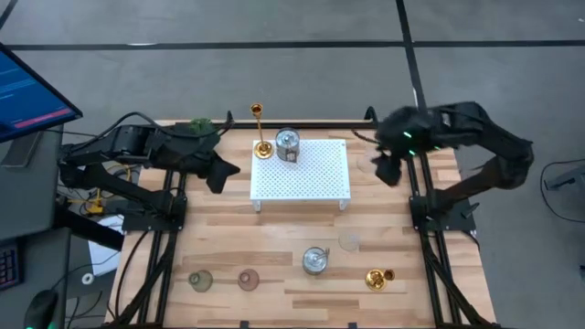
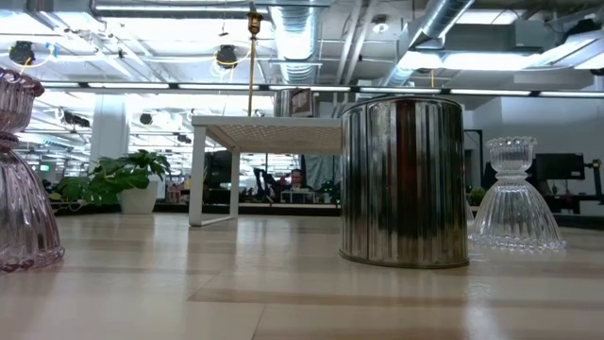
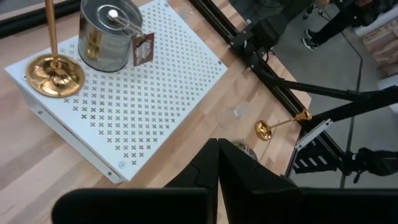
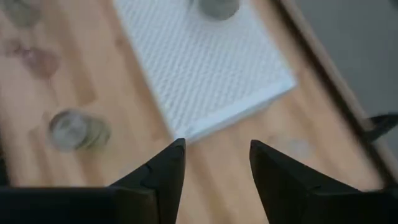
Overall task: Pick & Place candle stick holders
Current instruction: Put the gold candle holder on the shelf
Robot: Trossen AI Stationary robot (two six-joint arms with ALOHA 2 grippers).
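Note:
A tall gold candle stick holder and a silvery cup stand on the far part of the white perforated stand. On the near part of the table stand a greenish holder, a pinkish one, a second silvery cup and a clear glass one. A small gold holder stands upright there. My left gripper hangs shut and empty left of the stand. My right gripper hovers open and empty above the table to the right of the stand.
A green leafy plant sits at the far left of the table, beside my left arm. Bare wood lies between the stand and the near row of holders. A monitor stands off the table's left side.

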